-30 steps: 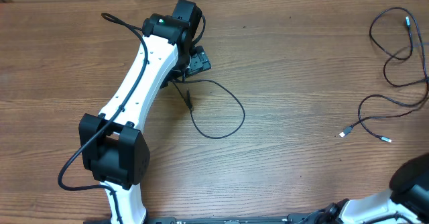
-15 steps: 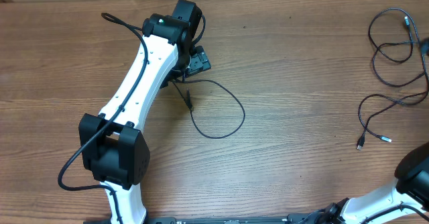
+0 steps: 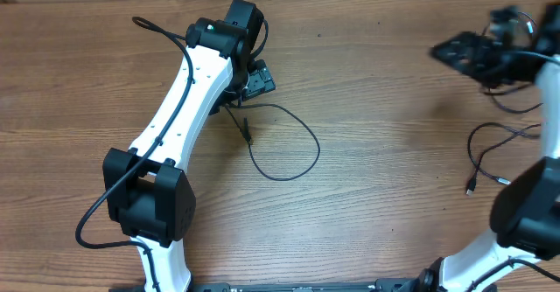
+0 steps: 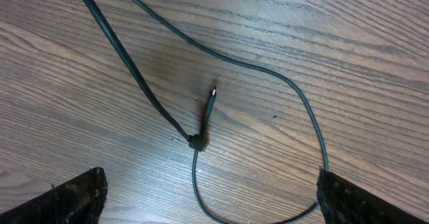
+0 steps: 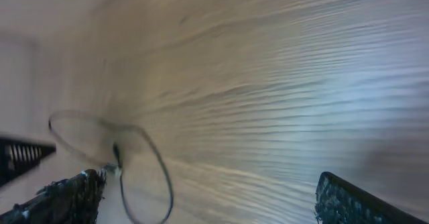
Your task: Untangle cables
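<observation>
Cables (image 3: 318,149) lie on the counter (image 3: 385,108): one loose loop just beside the left pincer (image 3: 255,82), which hangs released above its plug (image 4: 210,106); a tangled bunch (image 3: 470,156) well right of it. Farther off, the blurred right pincer (image 3: 455,52) is spread wide, empty.

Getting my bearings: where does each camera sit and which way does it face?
Overhead: above table, facing straight down; left arm, right arm, looped cable, tangled cables.
Left wrist: on left gripper, facing down at looped cable; fingertips at bottom corners.
Right wrist: on right gripper, blurred, angled across table; fingertips low.
Shared: overhead and left wrist: looped cable.
</observation>
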Controlling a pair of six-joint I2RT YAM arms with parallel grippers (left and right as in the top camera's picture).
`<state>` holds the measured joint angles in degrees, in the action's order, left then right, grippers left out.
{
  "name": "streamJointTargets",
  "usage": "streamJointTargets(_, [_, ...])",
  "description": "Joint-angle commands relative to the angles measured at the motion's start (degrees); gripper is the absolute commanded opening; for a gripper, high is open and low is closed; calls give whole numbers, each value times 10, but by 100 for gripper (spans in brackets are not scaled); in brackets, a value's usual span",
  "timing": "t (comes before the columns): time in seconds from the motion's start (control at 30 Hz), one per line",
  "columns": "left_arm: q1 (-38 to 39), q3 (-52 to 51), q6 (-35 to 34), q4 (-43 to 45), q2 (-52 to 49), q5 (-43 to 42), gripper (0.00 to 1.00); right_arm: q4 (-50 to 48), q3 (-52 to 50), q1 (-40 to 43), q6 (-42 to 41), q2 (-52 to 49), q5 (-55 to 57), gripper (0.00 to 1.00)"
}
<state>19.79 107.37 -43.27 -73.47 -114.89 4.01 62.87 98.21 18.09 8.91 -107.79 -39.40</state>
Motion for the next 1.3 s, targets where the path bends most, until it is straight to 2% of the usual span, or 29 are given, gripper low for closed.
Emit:
streamJointTargets(0.0, [1,3,9,1,-10,-5,100,7,4,-56,28,3,38,100])
streamJointTargets(0.23, [1,3,9,1,-10,-5,99,10,4,-167,27,3,74,100])
streamJointTargets(0.53, [-6,3,27,3,-10,28,100,11,-17,-242,27,3,75,100])
streamJointTargets(0.63, [-42,4,-16,3,-10,28,100,-3,-49,-257,27,3,74,100])
streamJointTargets(0.97, [-189,3,-17,-6,-10,-53,100,-10,-82,-291,40,3,61,100])
streamJointTargets(1.07, [-219,3,-17,-16,-10,-53,100,-20,-82,-323,64,3,64,100])
streamJointTargets(1.27, [-239,3,-17,-17,-10,-45,100,-91,-82,-417,41,3,131,100])
